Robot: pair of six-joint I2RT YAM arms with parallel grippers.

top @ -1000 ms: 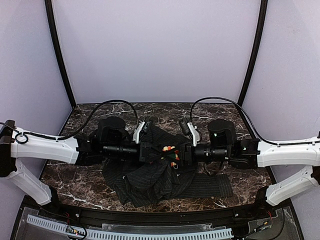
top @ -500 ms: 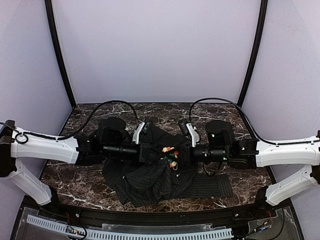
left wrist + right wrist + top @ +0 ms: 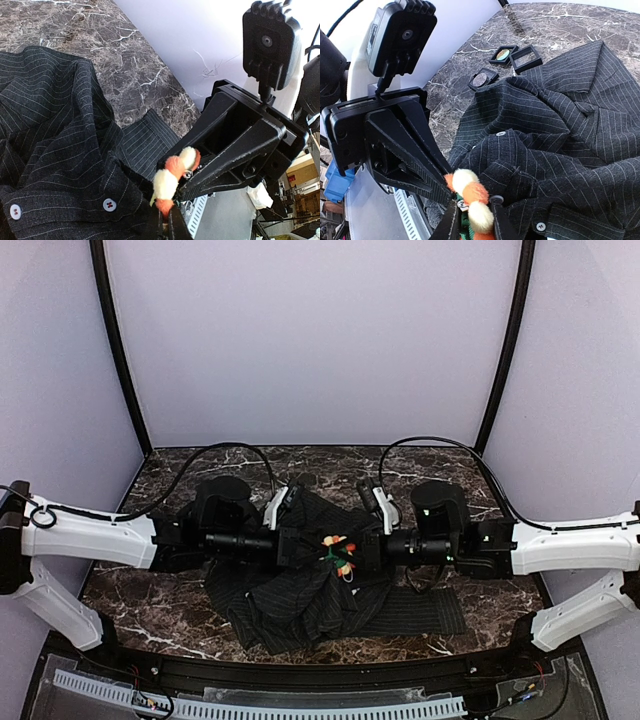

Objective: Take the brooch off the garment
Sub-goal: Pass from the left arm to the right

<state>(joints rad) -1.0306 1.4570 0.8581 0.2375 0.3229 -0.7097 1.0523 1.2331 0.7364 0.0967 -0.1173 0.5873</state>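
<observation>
The brooch (image 3: pixel 339 554), a cluster of fuzzy orange and white beads with green, sits on the raised middle of the dark pinstriped garment (image 3: pixel 300 595), between both grippers. In the right wrist view my right gripper (image 3: pixel 474 221) is shut on the brooch (image 3: pixel 472 197), one finger on each side. In the left wrist view my left gripper (image 3: pixel 169 222) is shut on the garment (image 3: pixel 55 130) just under the brooch (image 3: pixel 170 175). In the top view the left gripper (image 3: pixel 312 546) and right gripper (image 3: pixel 353 554) face each other, almost touching. The brooch's pin is hidden.
Three small square black boxes (image 3: pixel 503 53) (image 3: pixel 525 56) (image 3: pixel 483 78) lie on the marble table (image 3: pixel 150 590) beyond the garment. The garment's sleeve (image 3: pixel 425 608) lies flat toward the right. Purple walls close off the back and sides.
Both arms have shifted slightly to the left, the brooch and bunched fabric with them. Both grips look the same.
</observation>
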